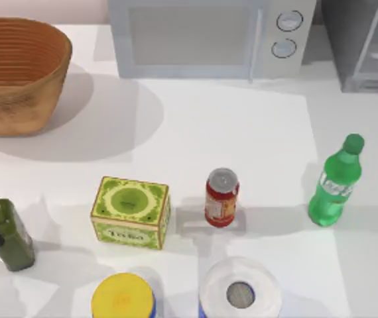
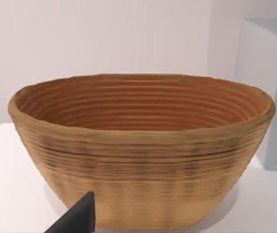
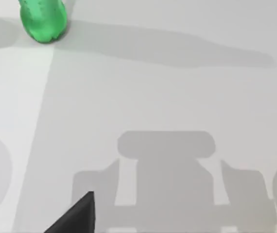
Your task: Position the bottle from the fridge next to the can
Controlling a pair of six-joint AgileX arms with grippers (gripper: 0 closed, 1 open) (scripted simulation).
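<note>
The bottle [image 1: 335, 189] is seen standing upright on the white counter [image 1: 242, 126], toward its right edge, in front of the fridge [image 1: 365, 43] that occupies the back right corner. Its long axis is vertical, the green cap uppermost and leaning toward the back right only through the overhead camera's angle; the base rests flat on the counter. In the right wrist view its rounded green base [image 3: 43, 22] is seen on the bare surface, free of any grip. It is judged to have been set down outside the fridge, since nothing holds it and it stands on its own.

The can [image 1: 222, 197] stands upright too, near the middle of the counter, apart from the bottle, with open surface between them. Whether that spacing counts as "next to" is a matter of judgement; the two share roughly the same row, so the placement appears done or nearly so.

Further out, a green tea box [image 1: 130, 212] lies left of the can, a yellow-lidded jar [image 1: 123, 298] and a white-lidded container [image 1: 240, 291] sit at the front edge, and an olive bottle [image 1: 11, 235] stands by the left edge. A wicker basket [image 1: 16, 73] fills the back left corner beside the microwave [image 1: 209, 36].

Of each gripper a single dark fingertip is caught in its own wrist view, so the state of the fingers cannot be told.
</note>
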